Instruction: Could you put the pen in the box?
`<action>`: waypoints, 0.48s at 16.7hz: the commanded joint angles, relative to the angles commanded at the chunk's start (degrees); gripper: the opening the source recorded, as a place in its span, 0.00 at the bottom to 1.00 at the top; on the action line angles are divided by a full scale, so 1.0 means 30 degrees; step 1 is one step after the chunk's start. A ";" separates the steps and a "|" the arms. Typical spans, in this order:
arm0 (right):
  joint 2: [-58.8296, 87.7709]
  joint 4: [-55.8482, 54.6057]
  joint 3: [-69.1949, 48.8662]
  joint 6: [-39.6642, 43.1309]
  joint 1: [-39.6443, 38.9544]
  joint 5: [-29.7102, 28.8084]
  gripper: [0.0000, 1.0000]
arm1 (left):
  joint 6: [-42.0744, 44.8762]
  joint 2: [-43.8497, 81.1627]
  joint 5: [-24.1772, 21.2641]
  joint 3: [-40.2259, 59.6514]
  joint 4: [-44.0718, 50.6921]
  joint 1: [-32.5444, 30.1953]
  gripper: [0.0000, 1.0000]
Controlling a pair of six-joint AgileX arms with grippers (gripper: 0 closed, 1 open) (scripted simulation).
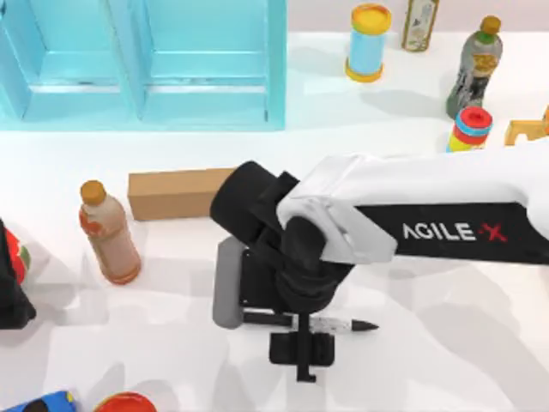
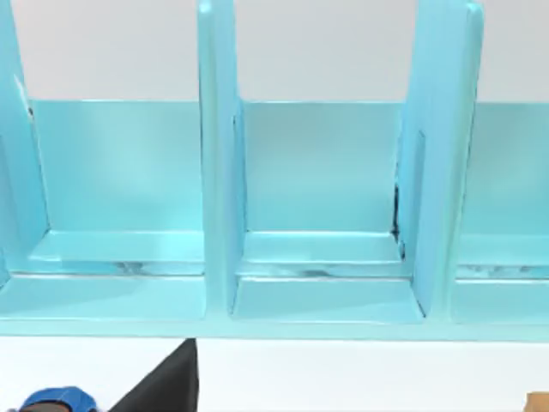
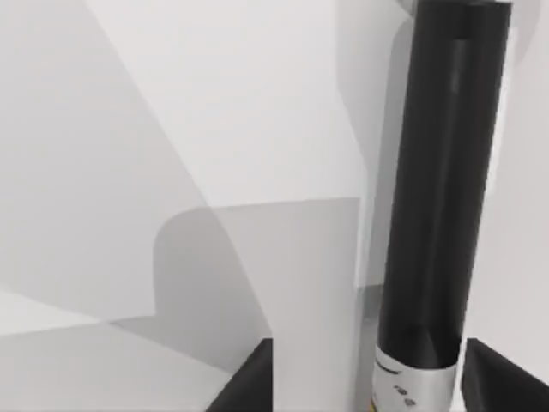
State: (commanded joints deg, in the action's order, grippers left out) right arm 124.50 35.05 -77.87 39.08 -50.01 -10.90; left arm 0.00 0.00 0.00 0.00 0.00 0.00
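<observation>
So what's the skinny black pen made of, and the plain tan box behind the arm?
The slim black pen looks like smooth plastic: its dark barrel has a soft sheen, with a silvery grey band that might be metal. The flat tan box looks like matte cardboard, dull brown with no shine. The right gripper sits over the pen.

The white table (image 1: pixel 463 343) lies bare from four to six o'clock of the pen (image 1: pixel 343 324), so that side is open for a gripper. At nine o'clock of the pen bare table lies just beside the right gripper (image 1: pixel 302 343). The tan box (image 1: pixel 171 193) sits toward eleven o'clock, with a peach bottle (image 1: pixel 109 232) near its ten o'clock side. The blue shelf unit (image 1: pixel 146 60) walls the twelve o'clock edge at left. Bottles (image 1: pixel 473 69) and a can (image 1: pixel 369 41) crowd the one o'clock corner, well apart from the pen.
</observation>
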 joint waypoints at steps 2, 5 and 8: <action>0.0000 0.0000 0.0000 0.0000 0.0000 0.0000 0.00 | 0.0000 0.0000 0.0000 0.0000 0.0000 0.0000 1.00; -0.1869 0.1828 -0.0040 -0.1007 -0.0349 0.1116 0.00 | 0.0000 0.0000 0.0000 0.0000 0.0000 0.0000 1.00; -0.2080 0.2592 -0.0742 -0.0956 -0.0401 0.1113 0.00 | 0.0000 0.0000 0.0000 0.0000 0.0000 0.0000 1.00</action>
State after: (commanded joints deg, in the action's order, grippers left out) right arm 118.26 42.83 -80.10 36.21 -51.21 -7.56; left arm 0.00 0.00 0.00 0.00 0.00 0.00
